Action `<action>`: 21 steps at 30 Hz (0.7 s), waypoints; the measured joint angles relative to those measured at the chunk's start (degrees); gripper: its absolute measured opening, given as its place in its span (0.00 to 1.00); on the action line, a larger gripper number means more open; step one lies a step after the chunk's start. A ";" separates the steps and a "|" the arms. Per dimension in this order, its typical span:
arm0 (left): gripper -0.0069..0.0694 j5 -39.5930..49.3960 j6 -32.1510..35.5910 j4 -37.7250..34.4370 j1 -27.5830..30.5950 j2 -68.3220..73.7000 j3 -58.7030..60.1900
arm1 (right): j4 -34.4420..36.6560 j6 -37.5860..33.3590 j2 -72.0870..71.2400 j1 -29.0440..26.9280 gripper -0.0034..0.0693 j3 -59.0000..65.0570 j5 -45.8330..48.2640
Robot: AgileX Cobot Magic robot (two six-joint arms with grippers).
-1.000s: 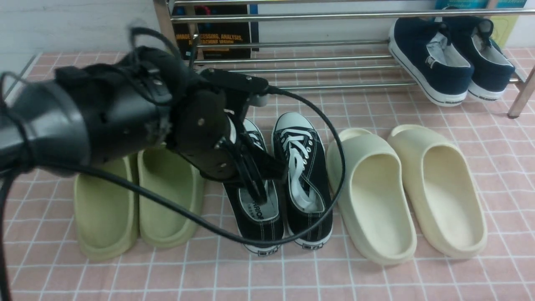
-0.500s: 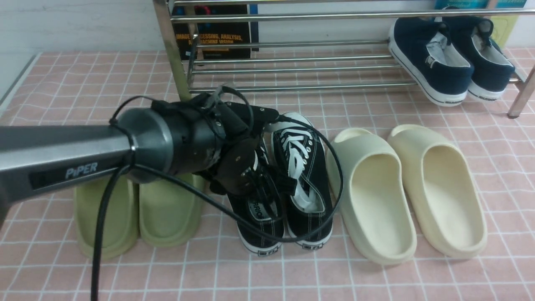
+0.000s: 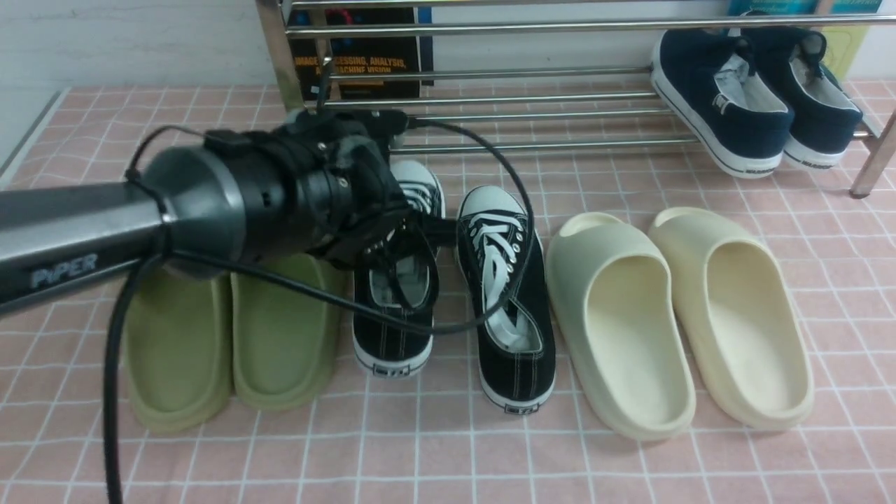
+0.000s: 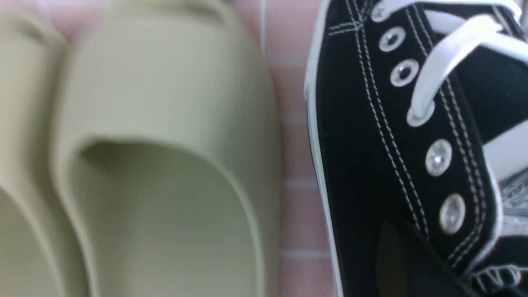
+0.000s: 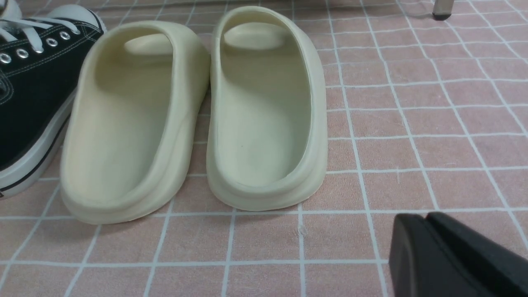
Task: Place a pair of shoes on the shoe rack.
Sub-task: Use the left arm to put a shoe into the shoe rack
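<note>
**Left gripper [image 3: 397, 253] clenched on sneaker [image 3: 390, 341]**

Your left gripper grasps the sneaker at its collar. Its mate [image 3: 507, 294] stands at 4 o'clock of it; the rack [image 3: 532, 112] is at 12 o'clock. Your right gripper [image 5: 417, 231] is clenched, empty.

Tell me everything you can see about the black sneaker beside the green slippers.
The black sneaker is a low-top in black canvas with white stitching, white laces through metal eyelets, a white rubber toe cap and white sole. It points toward the shoe rack, between the green slippers and its twin, further forward than the twin. The left hand is shut on its side near the opening; whether it is off the floor I cannot tell.
</note>
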 joint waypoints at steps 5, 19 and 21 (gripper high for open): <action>0.12 0.62 2.18 0.66 0.00 -2.60 -4.22 | 0.00 0.00 0.00 0.00 0.10 0.00 0.00; 0.12 8.63 18.45 -2.51 3.70 15.07 -32.35 | 0.00 0.00 0.00 0.00 0.10 0.00 0.00; 0.12 9.18 19.77 -4.25 4.96 17.68 -35.68 | 0.00 0.00 0.00 0.00 0.10 0.00 0.00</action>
